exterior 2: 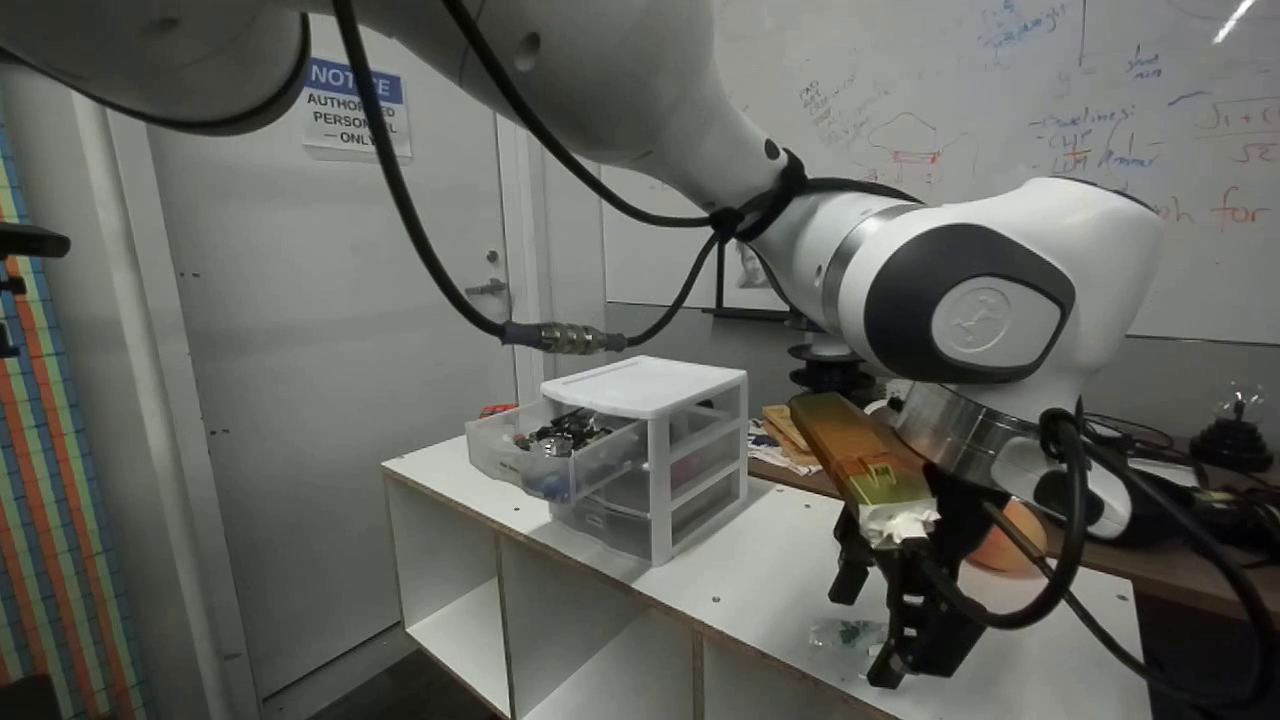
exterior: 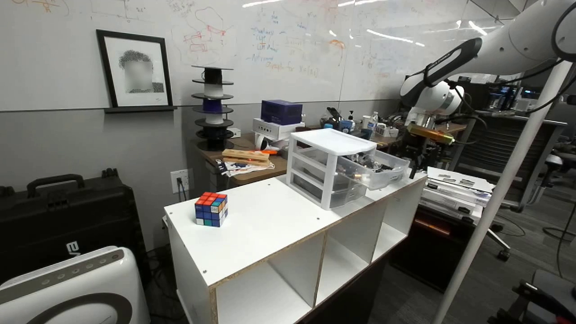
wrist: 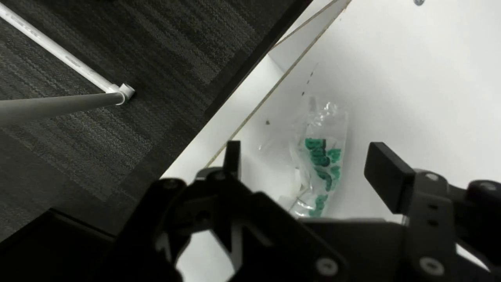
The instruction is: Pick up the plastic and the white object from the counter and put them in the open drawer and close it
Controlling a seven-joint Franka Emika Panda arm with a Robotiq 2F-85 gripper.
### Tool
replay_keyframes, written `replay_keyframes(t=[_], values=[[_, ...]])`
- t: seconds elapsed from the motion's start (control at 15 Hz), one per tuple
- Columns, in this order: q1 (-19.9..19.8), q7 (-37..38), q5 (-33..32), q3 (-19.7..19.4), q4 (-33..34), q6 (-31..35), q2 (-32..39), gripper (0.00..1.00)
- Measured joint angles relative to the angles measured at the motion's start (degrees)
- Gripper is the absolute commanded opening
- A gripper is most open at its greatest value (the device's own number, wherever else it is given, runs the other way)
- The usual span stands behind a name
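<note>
A clear plastic wrapper with green print lies on the white counter; it also shows in an exterior view. My gripper is open and empty above the wrapper, its fingers on either side of it in the wrist view. The gripper also shows in an exterior view. A small whitish piece shows at the wrapper's left side; I cannot tell if it is the white object or part of the wrapper. The open top drawer of the white drawer unit holds dark small items; it shows only in the exterior views.
A Rubik's cube sits at the far end of the counter. An orange round thing is behind the gripper. The counter's front edge runs close beside the wrapper. A pale pole stands in front of the counter.
</note>
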Motion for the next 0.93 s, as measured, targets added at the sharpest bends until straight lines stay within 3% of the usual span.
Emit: replay_keyframes(t=[0.4, 0.53, 0.93], values=[[0.4, 1.8, -3.5, 0.0, 4.4, -1.5, 2.6, 0.04], [0.8, 2.5, -4.9, 0.0, 5.1, -1.4, 2.9, 0.00], [2.5, 2.6, -6.9, -0.1, 5.8, -1.1, 2.7, 0.00]])
